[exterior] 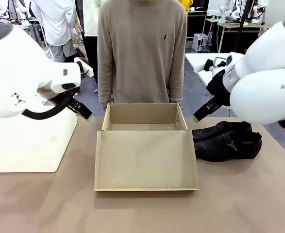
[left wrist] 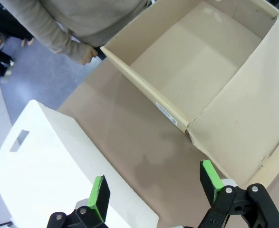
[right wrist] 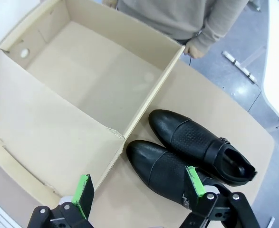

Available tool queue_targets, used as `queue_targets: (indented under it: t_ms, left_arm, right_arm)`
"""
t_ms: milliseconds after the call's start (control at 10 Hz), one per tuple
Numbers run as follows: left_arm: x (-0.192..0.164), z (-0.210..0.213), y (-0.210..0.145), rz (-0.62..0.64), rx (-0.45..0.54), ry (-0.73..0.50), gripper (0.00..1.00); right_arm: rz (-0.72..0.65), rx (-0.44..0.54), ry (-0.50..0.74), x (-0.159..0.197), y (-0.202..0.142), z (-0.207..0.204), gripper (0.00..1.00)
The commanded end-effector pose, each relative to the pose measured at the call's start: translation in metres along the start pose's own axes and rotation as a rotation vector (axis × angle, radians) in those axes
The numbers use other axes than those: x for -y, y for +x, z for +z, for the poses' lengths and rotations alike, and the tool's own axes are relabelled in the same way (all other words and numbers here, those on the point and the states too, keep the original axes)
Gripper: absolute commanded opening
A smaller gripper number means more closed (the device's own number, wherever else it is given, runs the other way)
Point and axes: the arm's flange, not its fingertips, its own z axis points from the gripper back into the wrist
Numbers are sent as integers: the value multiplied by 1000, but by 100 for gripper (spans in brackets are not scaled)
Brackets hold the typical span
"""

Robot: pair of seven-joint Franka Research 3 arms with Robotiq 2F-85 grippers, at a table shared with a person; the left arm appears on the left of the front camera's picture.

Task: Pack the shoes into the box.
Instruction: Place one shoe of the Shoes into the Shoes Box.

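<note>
The tan cardboard box (exterior: 142, 116) stands open at the table's middle, its flap lid (exterior: 146, 160) folded flat toward me; inside it looks bare (right wrist: 91, 71). Two black shoes (exterior: 227, 141) lie side by side right of the box, toes pointing at it (right wrist: 187, 147). My right gripper (right wrist: 138, 187) hovers open above the nearer shoe's toe and the box's corner, holding nothing; in the front view its green fingertip (exterior: 196, 118) shows. Left of the box, my left gripper (left wrist: 156, 187) hangs open over bare table; its fingertip (exterior: 89, 116) shows in the front view.
A person in a beige sweater (exterior: 141, 48) stands at the far edge behind the box, a hand (left wrist: 86, 53) near its corner. A white plastic box (exterior: 30, 141) stands on the table's left, under my left arm (left wrist: 49, 161).
</note>
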Motion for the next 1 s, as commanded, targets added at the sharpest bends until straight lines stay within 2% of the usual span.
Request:
queue_targets:
  t_ms: [0, 300, 500, 700, 900]
  left_arm:
    - [-4, 17, -1, -46, 12, -4, 100]
    - [-25, 45, -3, -226, 117, -114, 100]
    - [-38, 60, -10, -287, 170, -140, 100]
    - [-50, 68, -19, -365, 253, -241, 100]
    - [-66, 74, -28, -373, 315, -257, 100]
  right_arm:
    - [28, 18, 48, -2, 1, 14, 100]
    - [130, 109, 116, 10, -8, 47, 100]
    - [188, 137, 157, 19, -17, 64, 100]
    - [249, 168, 220, 26, -26, 74, 100]
    - [272, 193, 256, 36, -37, 78, 100]
